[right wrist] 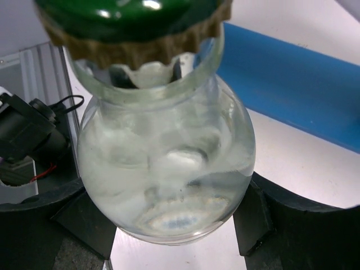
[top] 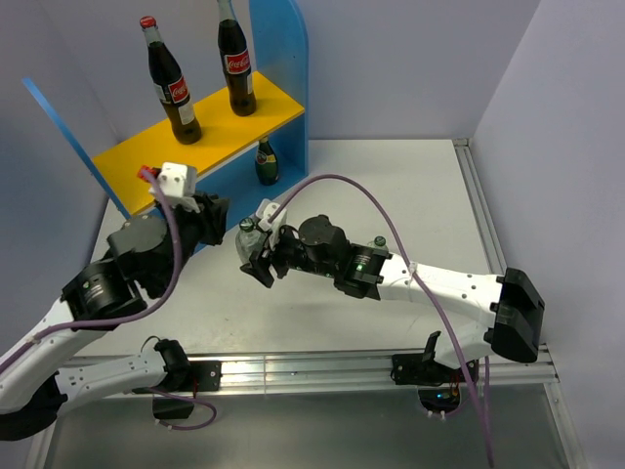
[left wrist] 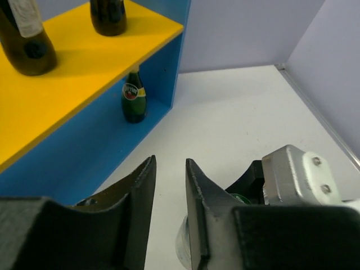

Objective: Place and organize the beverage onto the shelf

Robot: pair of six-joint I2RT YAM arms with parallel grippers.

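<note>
The shelf [top: 127,161] stands at the back left. Two tall cola bottles [top: 174,88] [top: 237,68] stand on its yellow top board; their bases show in the left wrist view [left wrist: 28,50]. A small dark green bottle [top: 267,162] [left wrist: 134,101] stands on the shelf's blue lower board. My right gripper [top: 260,262] [right wrist: 169,236] is shut on a small clear bottle [top: 252,231] [right wrist: 169,163] with a green cap, just in front of the shelf. My left gripper [top: 210,220] [left wrist: 170,185] is open and empty, close beside that bottle's left. The other clear bottle shows in part behind the right arm.
The shelf's tall blue side panel [top: 283,49] rises at its right end, and a thin blue panel [top: 59,127] at its left. A purple cable [top: 371,195] arcs over the right arm. A metal rail [top: 322,366] runs along the near table edge. Walls close in left and right.
</note>
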